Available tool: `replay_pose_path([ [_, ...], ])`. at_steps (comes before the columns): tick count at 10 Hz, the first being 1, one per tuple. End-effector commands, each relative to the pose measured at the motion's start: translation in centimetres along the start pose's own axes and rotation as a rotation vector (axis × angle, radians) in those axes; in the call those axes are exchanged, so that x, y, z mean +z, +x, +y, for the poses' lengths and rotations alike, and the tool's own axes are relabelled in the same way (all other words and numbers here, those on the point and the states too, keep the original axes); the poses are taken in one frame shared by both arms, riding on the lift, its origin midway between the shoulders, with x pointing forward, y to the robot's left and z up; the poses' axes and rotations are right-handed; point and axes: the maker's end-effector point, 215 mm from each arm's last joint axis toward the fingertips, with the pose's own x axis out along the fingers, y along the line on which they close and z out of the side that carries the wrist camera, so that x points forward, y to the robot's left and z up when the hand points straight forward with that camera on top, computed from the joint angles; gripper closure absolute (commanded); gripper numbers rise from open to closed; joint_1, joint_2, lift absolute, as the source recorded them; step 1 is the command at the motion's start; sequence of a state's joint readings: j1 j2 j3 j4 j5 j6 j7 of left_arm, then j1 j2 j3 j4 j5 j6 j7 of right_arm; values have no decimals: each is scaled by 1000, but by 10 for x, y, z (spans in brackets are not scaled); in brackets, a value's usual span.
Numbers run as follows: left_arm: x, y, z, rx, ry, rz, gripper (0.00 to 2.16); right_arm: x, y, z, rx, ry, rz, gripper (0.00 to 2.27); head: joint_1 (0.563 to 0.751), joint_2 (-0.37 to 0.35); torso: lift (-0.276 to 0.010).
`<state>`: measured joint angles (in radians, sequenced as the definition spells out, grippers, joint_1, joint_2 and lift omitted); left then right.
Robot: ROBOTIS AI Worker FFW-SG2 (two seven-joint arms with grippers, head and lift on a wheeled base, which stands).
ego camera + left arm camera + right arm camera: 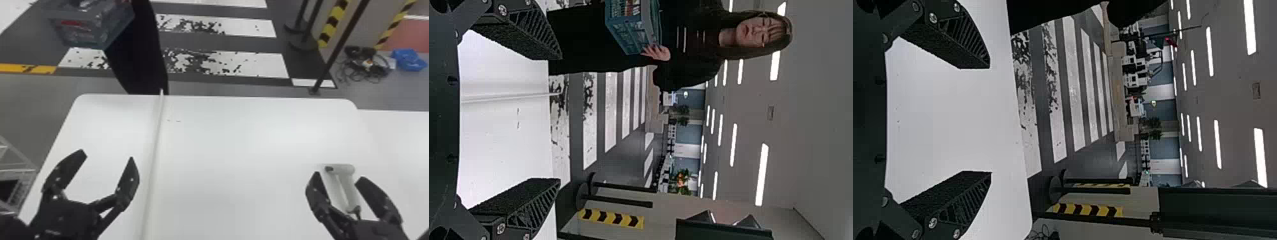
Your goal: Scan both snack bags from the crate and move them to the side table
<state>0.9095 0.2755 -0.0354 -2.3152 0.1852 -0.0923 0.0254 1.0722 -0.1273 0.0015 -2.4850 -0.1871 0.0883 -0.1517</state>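
At the far left a wire rack [17, 169] stands beside the white table [239, 159]; above and beyond the table's far left corner is the crate [92, 30], held by a person in dark clothes [140, 54] who stands at the table's far edge – the left wrist view shows a hand [656, 52] on the crate; crinkly see-through wrapping and a patch of red show in it, though I cannot tell one snack bag from another.

The left gripper [107, 155] is over the left part of the table, its two fingers wide apart with nothing between them; just to its right a thin pale strip [156, 134] runs from the near side of the table to the far edge.

Farther right the right gripper [339, 176] is also spread wide; from the head view a pale scanner [344, 169] shows between its fingers – I cannot tell whether they touch it; beyond the table, black posts [311, 22] and yellow-and-black striped bars [333, 24] stand near a heap of cables [367, 67] and a blue bag [408, 60]; another white tabletop [405, 137] adjoins at the right.
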Motion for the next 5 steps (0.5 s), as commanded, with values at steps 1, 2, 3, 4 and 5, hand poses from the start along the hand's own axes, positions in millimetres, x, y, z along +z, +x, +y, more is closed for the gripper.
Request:
replay_pose_path([
  [1,-9,0,0,-3,-4,34,124,0,0,0,0,0,0,178,695,-70,-29],
  [2,-10,0,1,-3,-3,35,130,0,0,0,0,0,0,178,695,-72,-29],
  [3,-10,0,3,-1,-3,34,124,0,0,1,2,1,0,178,695,-71,-29],
  [4,-11,0,3,-1,-4,37,130,0,0,1,2,1,0,178,695,-67,-29],
  [5,-10,0,3,-3,-7,36,130,0,0,1,1,2,0,178,695,-66,-29],
])
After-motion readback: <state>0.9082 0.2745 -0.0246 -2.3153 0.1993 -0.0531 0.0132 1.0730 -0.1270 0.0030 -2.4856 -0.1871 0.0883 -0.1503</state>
